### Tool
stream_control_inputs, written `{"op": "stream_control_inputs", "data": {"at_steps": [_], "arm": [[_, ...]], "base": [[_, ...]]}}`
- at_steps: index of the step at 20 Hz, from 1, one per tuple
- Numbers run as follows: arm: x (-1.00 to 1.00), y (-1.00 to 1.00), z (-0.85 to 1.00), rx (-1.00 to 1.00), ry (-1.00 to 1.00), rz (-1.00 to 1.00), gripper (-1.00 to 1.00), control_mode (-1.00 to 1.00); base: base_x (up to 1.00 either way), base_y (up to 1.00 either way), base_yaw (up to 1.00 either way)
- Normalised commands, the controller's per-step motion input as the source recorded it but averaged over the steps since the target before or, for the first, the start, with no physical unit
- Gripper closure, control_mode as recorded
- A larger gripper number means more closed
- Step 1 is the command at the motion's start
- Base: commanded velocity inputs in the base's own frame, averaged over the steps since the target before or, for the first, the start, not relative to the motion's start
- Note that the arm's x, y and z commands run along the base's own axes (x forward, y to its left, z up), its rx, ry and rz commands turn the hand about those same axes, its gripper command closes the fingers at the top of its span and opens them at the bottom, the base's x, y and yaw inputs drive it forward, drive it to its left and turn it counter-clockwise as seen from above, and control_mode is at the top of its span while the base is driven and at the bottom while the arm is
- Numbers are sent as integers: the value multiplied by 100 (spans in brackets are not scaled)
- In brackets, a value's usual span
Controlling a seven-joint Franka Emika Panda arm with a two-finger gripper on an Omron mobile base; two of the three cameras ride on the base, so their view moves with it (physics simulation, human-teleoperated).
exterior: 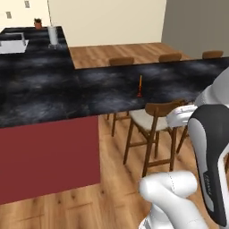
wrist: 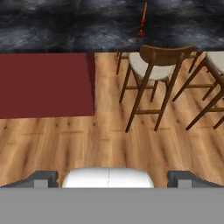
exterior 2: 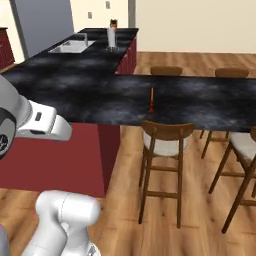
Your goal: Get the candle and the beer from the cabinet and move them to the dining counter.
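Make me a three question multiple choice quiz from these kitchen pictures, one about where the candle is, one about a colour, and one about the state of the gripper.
1. Where does the candle stand?
A. On the dining counter, upright
B. On the floor beside a chair
C. In the sink

2. What colour is the panel below the counter?
A. White
B. Dark red
C. Green

3. How does the gripper stand?
A. Shut on the candle
B. Shut on a bottle
C. Open and empty

Answers:
1. A, the thin orange stick stands on the black marble slab near its front edge, above a wooden chair.
2. B, the flat panel under the black slab is dark red in all views.
3. C, in the hand view the two finger tips sit far apart with nothing held between them.
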Motion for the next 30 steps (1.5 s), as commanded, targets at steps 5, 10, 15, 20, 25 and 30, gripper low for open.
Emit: {"op": "stream_control_inputs", "data": {"at_steps": [5,10,15,20,25,30], "arm": [[0,0,0,0,0,0,-100,100],[0,0,0,0,0,0,-100,100],[0,0,0,0,0,0,-100,100],[0,0,0,0,0,0,-100,100],[0,0,0,0,0,0,-100,100],[0,0,0,0,0,0,-100,100]], "base": [[-67,100,17],[-53,100,14],[-93,100,32],[-69,100,31],[44,100,3],[100,100,-1]]}}
